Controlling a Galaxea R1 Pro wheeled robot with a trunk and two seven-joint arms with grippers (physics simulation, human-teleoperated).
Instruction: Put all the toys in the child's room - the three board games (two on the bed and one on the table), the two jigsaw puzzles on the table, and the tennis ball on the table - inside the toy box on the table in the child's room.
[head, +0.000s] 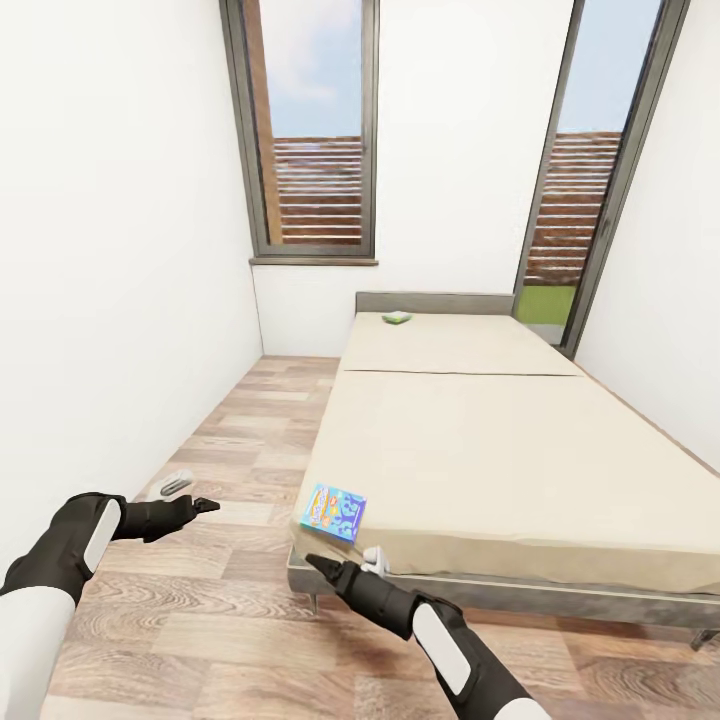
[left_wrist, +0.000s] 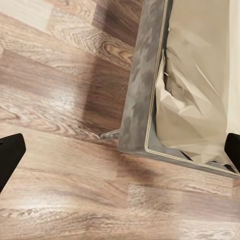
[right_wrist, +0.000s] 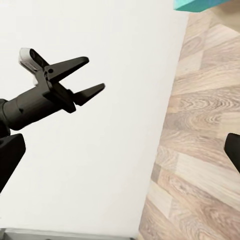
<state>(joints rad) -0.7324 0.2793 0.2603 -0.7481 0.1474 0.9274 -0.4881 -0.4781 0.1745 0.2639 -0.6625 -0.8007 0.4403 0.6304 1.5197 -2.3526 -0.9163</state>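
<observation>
A blue board game (head: 332, 512) lies on the near left corner of the bed (head: 480, 440). A white-green board game (head: 398, 318) lies at the bed's far end by the headboard. My right gripper (head: 343, 560) is open just in front of and below the blue game, not touching it. My left gripper (head: 192, 495) is open above the floor, left of the bed corner. In the right wrist view the left gripper (right_wrist: 85, 77) shows with spread fingers, and the blue game's edge (right_wrist: 200, 4) peeks in. The table, toy box, jigsaw puzzles and tennis ball are out of view.
A white wall (head: 110, 300) runs close along the left, leaving a strip of wooden floor (head: 240, 430) beside the bed. Two tall windows (head: 315, 130) stand at the far end. The bed's grey frame corner (left_wrist: 135, 115) and leg appear in the left wrist view.
</observation>
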